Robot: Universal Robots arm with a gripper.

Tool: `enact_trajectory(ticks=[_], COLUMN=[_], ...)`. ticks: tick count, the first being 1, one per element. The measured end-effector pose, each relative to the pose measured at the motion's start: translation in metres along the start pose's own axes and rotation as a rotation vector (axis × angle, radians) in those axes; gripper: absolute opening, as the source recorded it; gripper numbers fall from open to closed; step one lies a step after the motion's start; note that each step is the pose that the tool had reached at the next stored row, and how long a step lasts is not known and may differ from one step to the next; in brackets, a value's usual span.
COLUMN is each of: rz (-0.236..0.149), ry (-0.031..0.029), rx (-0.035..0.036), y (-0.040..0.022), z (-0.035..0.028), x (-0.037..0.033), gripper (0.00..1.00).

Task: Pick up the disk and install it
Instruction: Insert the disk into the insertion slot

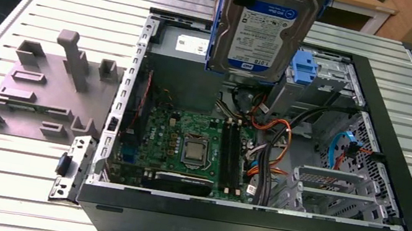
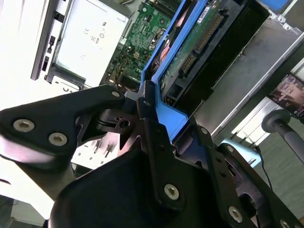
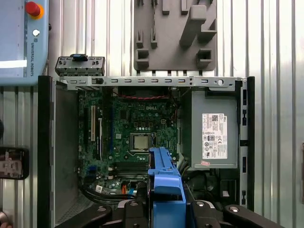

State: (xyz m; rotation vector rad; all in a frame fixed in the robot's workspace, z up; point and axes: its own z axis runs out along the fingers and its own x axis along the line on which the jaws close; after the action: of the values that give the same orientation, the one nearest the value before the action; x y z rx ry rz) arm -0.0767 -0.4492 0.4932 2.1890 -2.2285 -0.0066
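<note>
Above the open computer case [image 1: 254, 227], the disk [image 1: 264, 28] is held upright, pinched at its blue frame by the fingers [image 2: 153, 135].

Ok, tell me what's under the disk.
The disk, held in the gripper, hangs over the open case: motherboard and cables lie below. The spot straight beneath is covered by its blue carrier.

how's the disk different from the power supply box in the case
The disk is held upright above the computer case by the gripper; the power supply sits inside it. The disk has a blue frame; the power supply is bare grey. Both carry printed labels.
</note>
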Motion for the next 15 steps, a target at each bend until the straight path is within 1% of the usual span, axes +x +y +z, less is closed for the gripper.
enact_trajectory(ticks=[1,6,10,15], rz=[0.0,0.0,0.0,0.0], ry=[0.0042,0.0044,0.0047,0.0084], rx=[0.0001,0.0001,0.0,0.0002], y=[0.0,0.0,-0.0001,-0.0001], z=[0.0,0.0,0.0,0.0001], x=[0.0,0.0002,0.0021,0.0068], gripper=[0.36,0.36,0.36,0.36])
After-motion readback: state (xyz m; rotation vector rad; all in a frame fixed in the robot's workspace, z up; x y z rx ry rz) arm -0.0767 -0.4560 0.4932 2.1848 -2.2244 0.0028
